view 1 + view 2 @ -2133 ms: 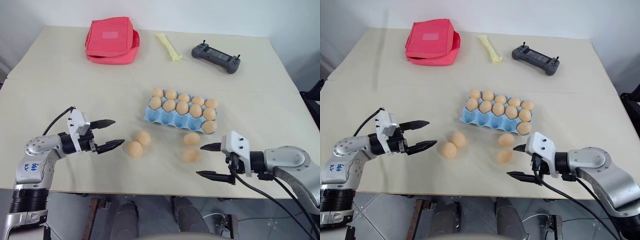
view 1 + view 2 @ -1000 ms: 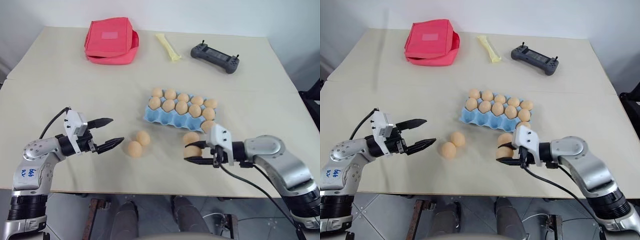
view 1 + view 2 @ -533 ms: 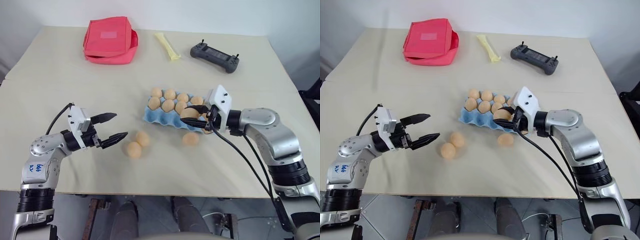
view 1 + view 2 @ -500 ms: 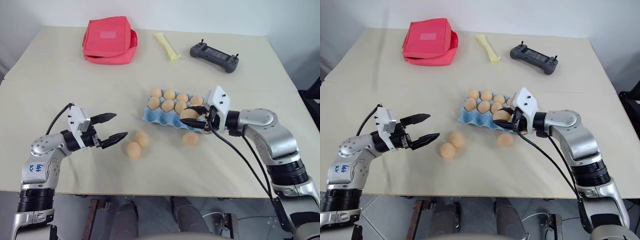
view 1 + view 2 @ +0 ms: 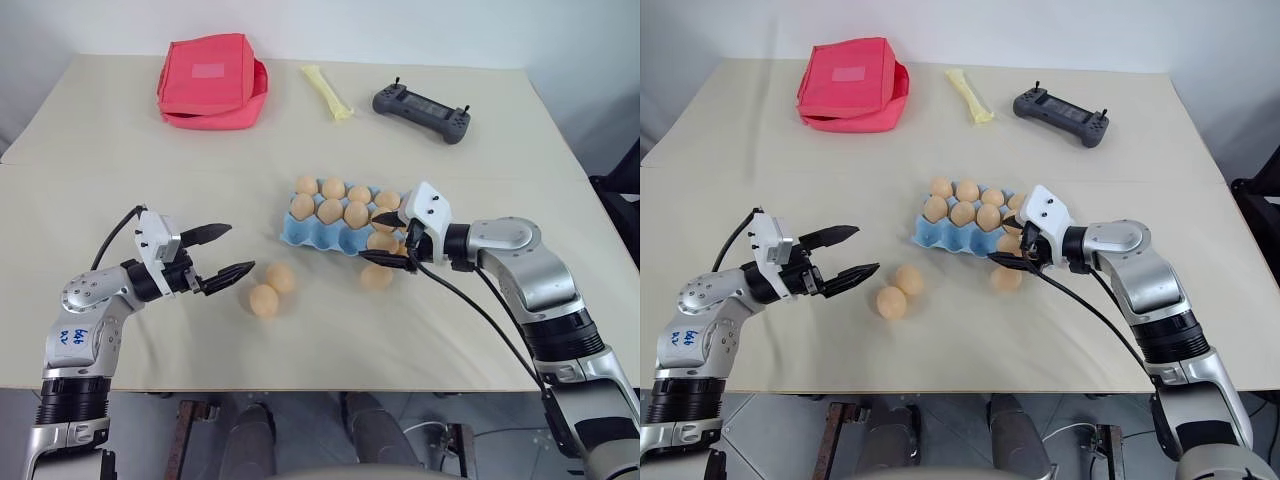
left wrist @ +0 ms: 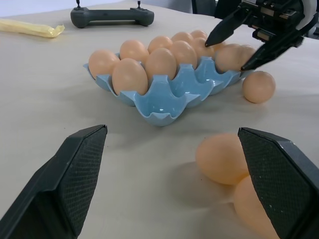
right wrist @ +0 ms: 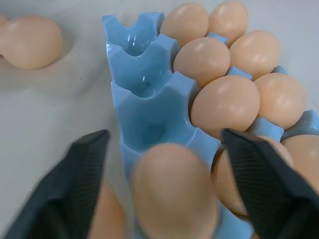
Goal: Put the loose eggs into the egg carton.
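The light blue egg carton [image 5: 303,236] lies mid-table with several eggs in its cups; its near-left cups [image 7: 139,74] are bare. My right gripper [image 5: 384,240] is open at the carton's near right side, its fingers [image 7: 75,184] on either side of an egg [image 7: 174,191] resting in a front cup. Three loose eggs lie on the table: one [image 5: 377,277] just in front of the carton, and two touching ones [image 5: 281,277] [image 5: 264,300] to its left. My left gripper [image 5: 238,249] is open and empty, pointing at that pair from the left.
At the back of the table are a red fabric pouch [image 5: 208,80], a pale yellow strip [image 5: 325,90] and a black handheld controller [image 5: 420,112]. The table's front edge runs just below both arms.
My right gripper lifted an egg off the table, carried it to the carton's front row and opened there. The left gripper has stayed in place, open.
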Tool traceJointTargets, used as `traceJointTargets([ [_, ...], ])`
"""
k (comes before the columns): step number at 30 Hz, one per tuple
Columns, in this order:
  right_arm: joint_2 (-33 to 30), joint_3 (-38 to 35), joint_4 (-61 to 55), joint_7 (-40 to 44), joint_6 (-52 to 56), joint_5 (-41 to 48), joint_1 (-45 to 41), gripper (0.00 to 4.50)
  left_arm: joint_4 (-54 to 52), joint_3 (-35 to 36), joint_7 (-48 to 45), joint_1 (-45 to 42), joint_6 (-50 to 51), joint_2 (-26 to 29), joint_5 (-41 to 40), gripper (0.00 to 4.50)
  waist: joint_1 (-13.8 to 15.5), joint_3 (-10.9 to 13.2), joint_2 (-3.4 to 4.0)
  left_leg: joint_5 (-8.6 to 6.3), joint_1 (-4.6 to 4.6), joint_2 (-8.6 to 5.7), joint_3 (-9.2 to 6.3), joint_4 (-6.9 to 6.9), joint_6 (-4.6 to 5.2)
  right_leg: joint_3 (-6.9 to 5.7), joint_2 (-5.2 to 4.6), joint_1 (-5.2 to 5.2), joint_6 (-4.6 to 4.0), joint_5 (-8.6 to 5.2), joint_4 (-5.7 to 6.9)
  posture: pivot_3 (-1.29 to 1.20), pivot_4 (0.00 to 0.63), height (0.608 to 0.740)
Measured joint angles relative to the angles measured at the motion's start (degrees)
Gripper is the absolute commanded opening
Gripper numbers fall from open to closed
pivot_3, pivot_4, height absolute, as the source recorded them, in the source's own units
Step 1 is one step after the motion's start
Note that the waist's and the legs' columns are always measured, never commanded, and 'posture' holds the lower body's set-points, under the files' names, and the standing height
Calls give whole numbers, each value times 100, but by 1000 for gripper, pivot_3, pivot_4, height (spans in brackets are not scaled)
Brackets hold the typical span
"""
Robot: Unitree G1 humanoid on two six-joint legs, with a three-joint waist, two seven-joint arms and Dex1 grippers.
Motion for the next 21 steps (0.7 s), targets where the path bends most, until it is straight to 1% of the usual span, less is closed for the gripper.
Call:
traceJointTargets([
  [6,-232,-252,-521,62,249,143,-85,4472,29,-61,-12,-168,0,-35,3,4500,8,1,1,0,0,0,-2,0,0,-1,0,0,0,0,0,0,150,740],
  [9,-527,-590,-1151,204,491,493,261,4472,70,-86,-25,-232,-11,-40,7,4500,35,1,1,-2,-1,0,-4,-3,-1,-3,0,1,0,-5,-3,0,150,740],
  [13,-937,-1142,-1832,332,716,913,1172,4472,206,-98,-65,-248,-44,-46,22,4500,59,1,1,-5,-2,0,-4,-3,0,-3,0,2,0,-9,-6,0,150,740],
  [16,-1223,-1519,-2102,367,863,1075,1811,4472,240,-92,-111,-252,-56,-43,33,4500,77,1,1,-6,0,-1,-3,3,-1,-3,0,6,1,-9,-4,0,150,740],
  [19,-1413,-2090,-2471,388,965,1316,2419,4472,253,-119,-146,-304,-70,-55,42,4500,56,1,1,-5,7,0,-3,4,0,-2,1,11,1,-9,-2,0,150,740],
  [21,-1553,-2584,-2748,479,988,1468,3137,4472,273,-141,-179,-361,-88,-59,44,4500,81,1,1,-5,8,0,-5,3,0,-2,2,13,0,-10,-4,0,150,740],
])
